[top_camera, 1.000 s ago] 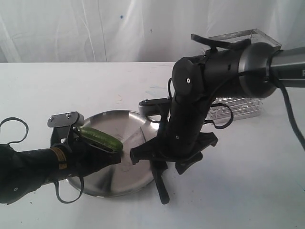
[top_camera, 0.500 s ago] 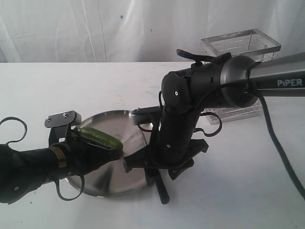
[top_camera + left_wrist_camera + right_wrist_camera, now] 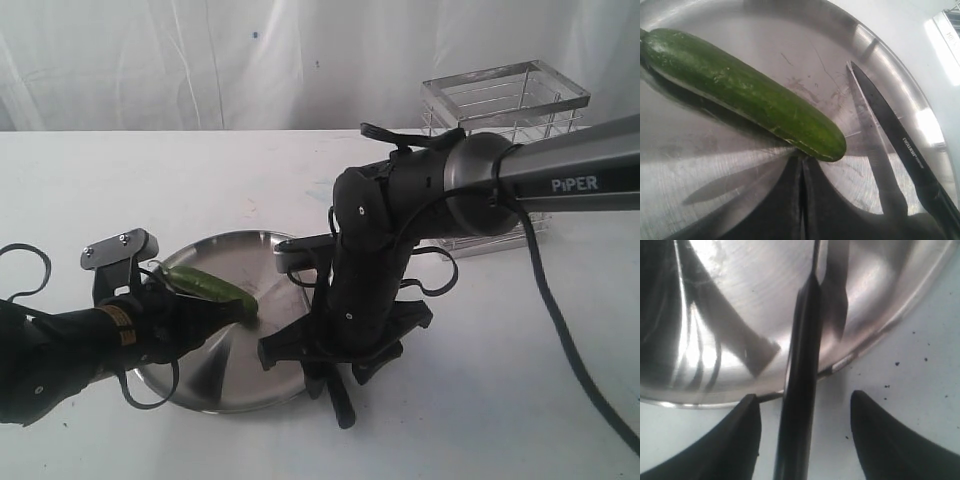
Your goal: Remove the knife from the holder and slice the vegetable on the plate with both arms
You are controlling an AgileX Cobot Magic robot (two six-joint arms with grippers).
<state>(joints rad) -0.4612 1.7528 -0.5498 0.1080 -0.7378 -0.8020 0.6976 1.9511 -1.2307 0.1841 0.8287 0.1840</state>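
Exterior view of a white desk (image 3: 520,400) with two black robot arms.

Nearest, at the bottom centre of the frame, the black handle of the knife (image 3: 340,402) lies on the desk. Its dark, narrow blade reaches up over the rim of the plate (image 3: 235,385). The right pincer (image 3: 804,399) hangs directly over the handle with its two fingers (image 3: 735,440) spread wide. In the right wrist view the handle runs between them with a clear gap on each side, so nothing is gripped.

At the lower left, the left arm (image 3: 60,350) lies low along the desk and reaches onto the plate. The left pincer (image 3: 801,172) is pressed together with nothing between its fingers. Its tip sits right at the rounded end of the vegetable (image 3: 215,288); whether it touches cannot be told.

The plate is round and shiny steel, left of centre. The vegetable, long and glossy green, lies slanted on its left half. In the left wrist view the knife's pointed blade lies on the plate beside the vegetable, apart from it.

Further back, the right arm (image 3: 400,220) enters from the right edge, its grey tube (image 3: 590,165) marked "PiPER".

At the upper right, behind that arm, the wire holder (image 3: 505,100) stands upright on the desk. A white curtain (image 3: 200,60) fills the background.
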